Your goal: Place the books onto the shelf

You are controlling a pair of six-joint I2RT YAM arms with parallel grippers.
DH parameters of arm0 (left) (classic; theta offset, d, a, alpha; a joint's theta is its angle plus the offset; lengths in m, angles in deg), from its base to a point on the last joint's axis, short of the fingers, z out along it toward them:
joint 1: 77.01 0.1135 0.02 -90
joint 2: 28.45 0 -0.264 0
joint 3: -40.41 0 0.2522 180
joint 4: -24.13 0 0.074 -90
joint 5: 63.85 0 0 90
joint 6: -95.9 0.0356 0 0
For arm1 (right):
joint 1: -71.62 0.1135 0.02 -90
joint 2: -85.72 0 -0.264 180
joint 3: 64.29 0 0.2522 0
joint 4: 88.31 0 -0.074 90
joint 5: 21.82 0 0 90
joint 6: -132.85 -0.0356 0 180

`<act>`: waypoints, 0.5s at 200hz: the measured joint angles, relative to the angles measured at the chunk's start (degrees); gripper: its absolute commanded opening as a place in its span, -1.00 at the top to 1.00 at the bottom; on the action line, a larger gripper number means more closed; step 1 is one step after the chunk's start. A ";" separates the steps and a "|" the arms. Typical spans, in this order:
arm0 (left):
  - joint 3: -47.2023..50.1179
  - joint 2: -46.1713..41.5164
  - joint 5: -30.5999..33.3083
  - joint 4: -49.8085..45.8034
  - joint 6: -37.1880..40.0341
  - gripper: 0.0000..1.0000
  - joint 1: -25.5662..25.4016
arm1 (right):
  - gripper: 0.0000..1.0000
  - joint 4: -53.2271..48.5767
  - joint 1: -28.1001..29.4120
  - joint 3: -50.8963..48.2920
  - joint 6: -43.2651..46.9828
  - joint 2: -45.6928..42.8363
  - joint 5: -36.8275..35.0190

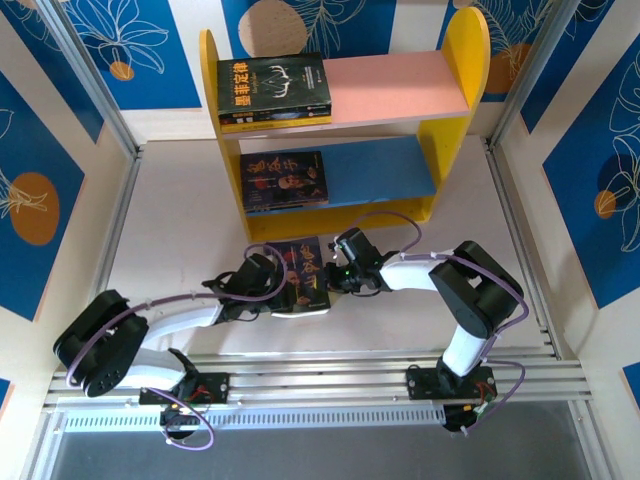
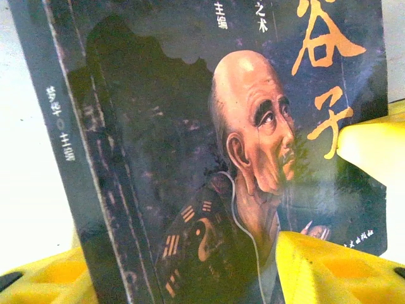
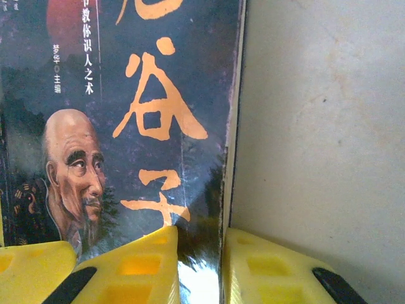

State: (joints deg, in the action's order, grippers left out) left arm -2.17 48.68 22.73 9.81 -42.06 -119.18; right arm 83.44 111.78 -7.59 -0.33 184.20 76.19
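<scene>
A dark book point(image 1: 303, 272) with an old man's face and orange Chinese characters lies on the table in front of the shelf point(image 1: 462, 70). My right gripper point(image 1: 336, 268) is shut on its right edge; that edge sits squeezed between the yellow fingers point(image 3: 136, 266) in the right wrist view. My left gripper point(image 1: 279, 284) is at the book's left side, open, its jaws wide apart. The book point(image 2: 190, 158) runs over one finger point(image 2: 44, 275) and behind the other. A black book point(image 1: 272, 88) lies on the pink board, and another dark one point(image 1: 283, 180) on the blue board.
The right side of both shelf boards is bare. Metal frame rails point(image 1: 120, 220) and blue patterned walls close in the white table on the left, right and back. Both arm bases stand on the rail point(image 1: 320, 385) at the near edge.
</scene>
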 measured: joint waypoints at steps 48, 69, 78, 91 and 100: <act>-0.72 0.33 0.07 -1.16 0.24 0.11 0.00 | 0.53 0.00 0.13 0.09 0.66 -0.04 0.15; -0.94 0.28 0.09 -1.38 0.20 0.41 0.02 | 0.39 -0.52 0.26 0.37 1.01 -0.04 -0.04; -1.03 0.20 0.07 -1.36 0.50 0.47 0.02 | 0.31 -0.87 0.46 0.70 1.36 -0.04 -0.07; -1.05 -0.20 0.26 -1.36 0.28 0.54 0.02 | 0.25 -1.68 0.76 1.25 1.60 -0.07 -0.44; -1.11 -0.59 0.48 -1.33 0.28 0.56 0.02 | 0.23 -2.19 0.87 1.62 1.70 -0.07 -0.50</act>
State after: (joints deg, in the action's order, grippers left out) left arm -3.28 48.09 23.21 8.48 -41.78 -119.16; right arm 81.26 112.66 -5.97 1.38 184.13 75.69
